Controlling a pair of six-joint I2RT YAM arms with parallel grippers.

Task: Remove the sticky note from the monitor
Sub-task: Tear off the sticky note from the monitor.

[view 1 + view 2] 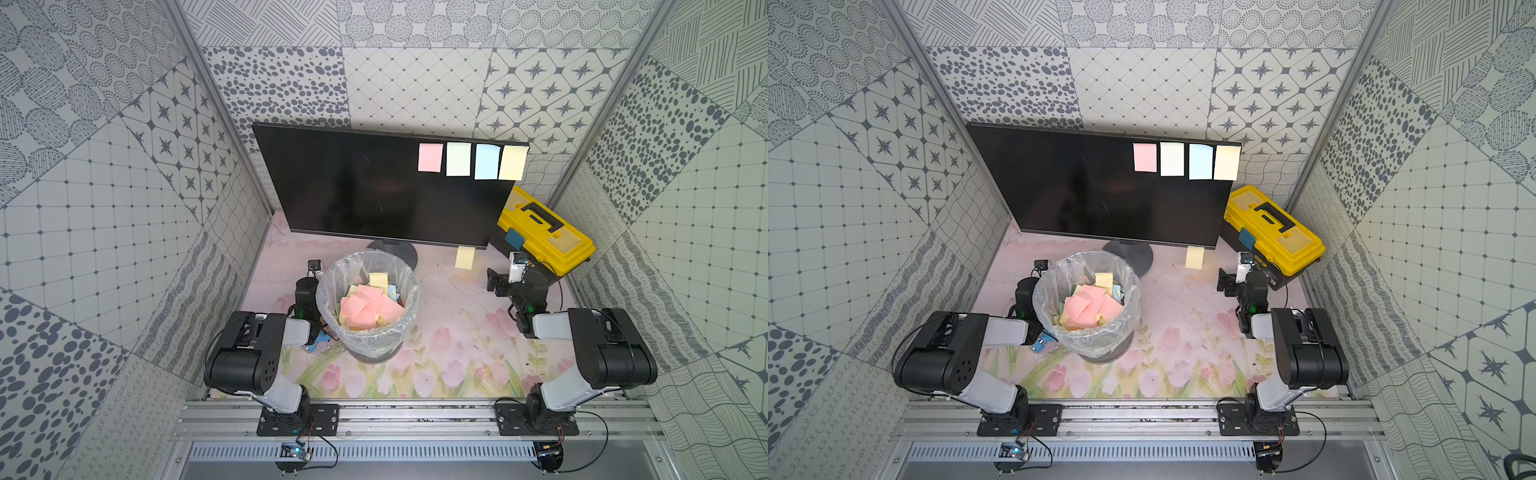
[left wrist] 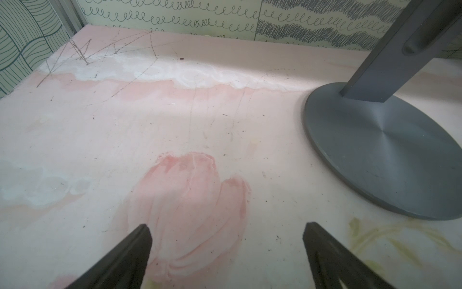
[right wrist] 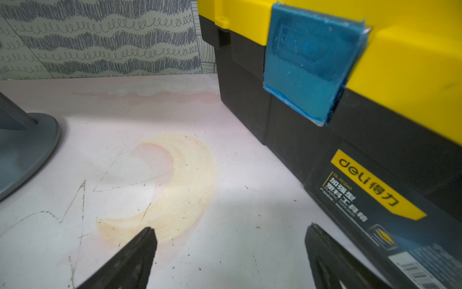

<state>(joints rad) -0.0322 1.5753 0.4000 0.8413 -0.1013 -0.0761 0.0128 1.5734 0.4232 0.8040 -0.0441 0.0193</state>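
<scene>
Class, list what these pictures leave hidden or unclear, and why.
Left gripper: in both top views the waste bin covers its fingers.
Round grey foot of the wide black monitor: top views, screen and plastic-lined waste bin cover part.
Lower notes in the bin: top views, buried under pink paper notes.
Yellow-and-black plastic toolbox: right wrist view, cut by the frame edge; small print blurred.

Both top views look steeply down from six o'clock over the whole tabletop point(image 1: 449, 316); close wrist views share the monitor point(image 2: 375, 155) foot.
</scene>
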